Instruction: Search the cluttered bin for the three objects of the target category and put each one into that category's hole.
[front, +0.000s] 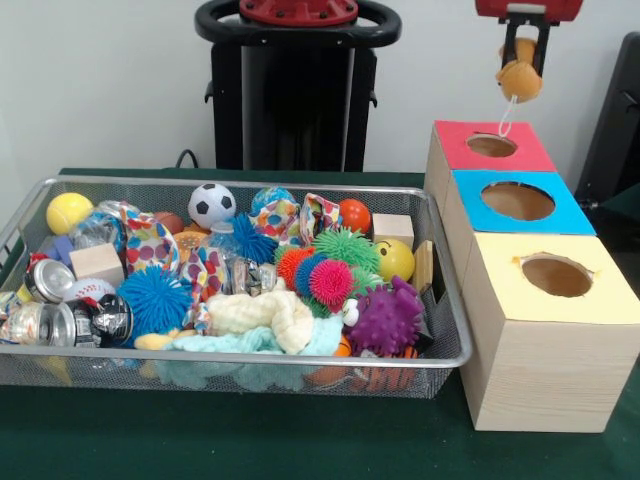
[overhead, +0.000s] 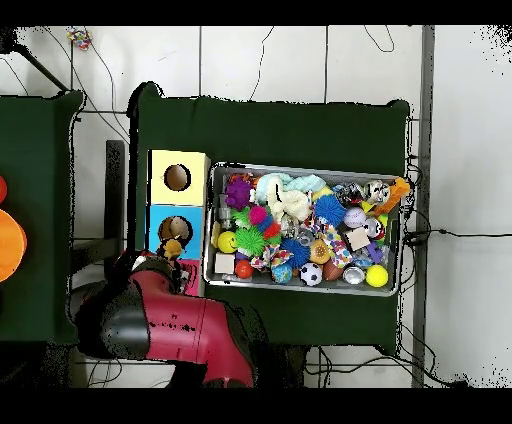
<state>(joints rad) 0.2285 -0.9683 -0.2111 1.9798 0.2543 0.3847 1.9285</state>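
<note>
One plush, the tan-brown teddy bear (front: 520, 78), hangs clamped in my gripper (front: 524, 62) above the blue-surround hole, not yet dropped. Nearer, the wire-mesh bin (front: 445, 290) lies full; I judge the remaining plush toys unsorted, visible in clutter.

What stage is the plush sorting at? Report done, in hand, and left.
Done: nothing visibly confirmed; the inside of the blue-surround round hole on its wooden box can't be checked.
In hand: the tool holds a tan-brown plush teddy bear above that hole.
Left: releasing it, then searching the silver wire mesh bin, where a cream-white and a pale teal plush clearly show.
</note>
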